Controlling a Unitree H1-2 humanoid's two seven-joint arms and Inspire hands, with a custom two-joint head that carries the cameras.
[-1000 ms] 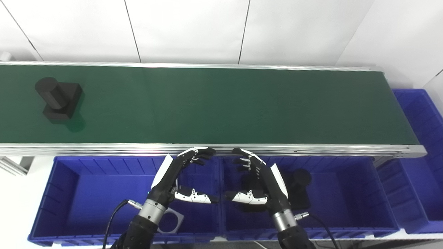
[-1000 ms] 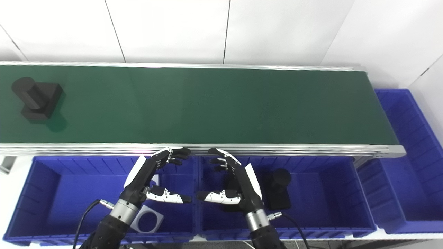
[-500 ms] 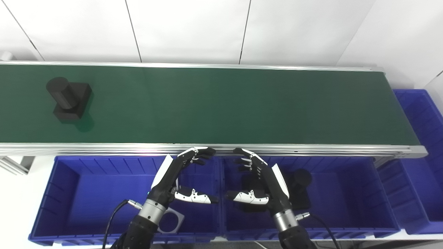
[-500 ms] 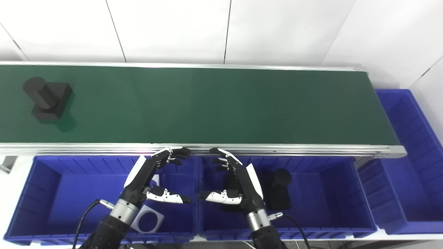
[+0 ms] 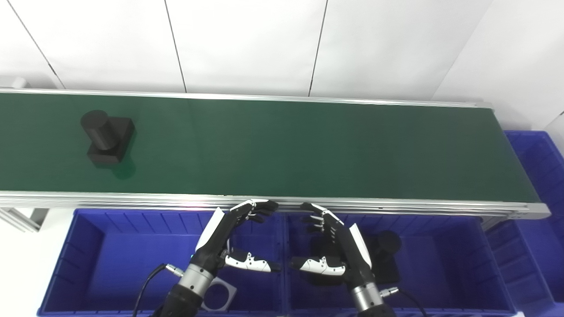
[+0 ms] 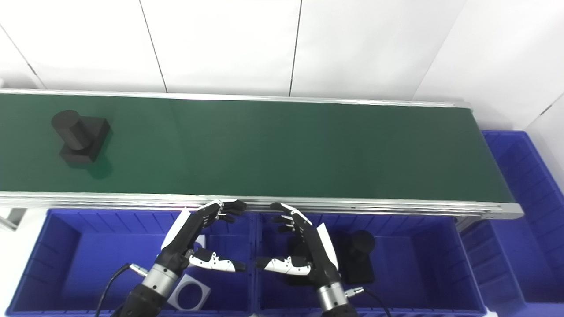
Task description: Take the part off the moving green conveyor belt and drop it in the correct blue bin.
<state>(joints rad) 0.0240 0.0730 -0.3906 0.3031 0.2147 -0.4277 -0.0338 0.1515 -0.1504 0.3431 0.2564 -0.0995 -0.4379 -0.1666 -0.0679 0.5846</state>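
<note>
A black part (image 5: 105,137), a cylinder standing on a square base, rides the green conveyor belt (image 5: 282,149) at its far left. My left hand (image 5: 229,240) hovers open over the left blue bin (image 5: 92,264), just below the belt's near rail. Over the middle blue bin (image 5: 458,268) my right hand (image 5: 337,248) is open too, holding nothing. Both hands face each other, far to the right of the part.
The left bin holds a flat grey square plate with a round hole (image 5: 218,294). A black cylinder-on-base part (image 5: 387,259) lies in the middle bin, with another dark part partly hidden behind my right hand. A third blue bin (image 5: 539,176) sits at the belt's right end.
The black part has travelled to the right along the belt. The camera has tilted, shifting the whole picture down a little. Both hands keep their pose.
</note>
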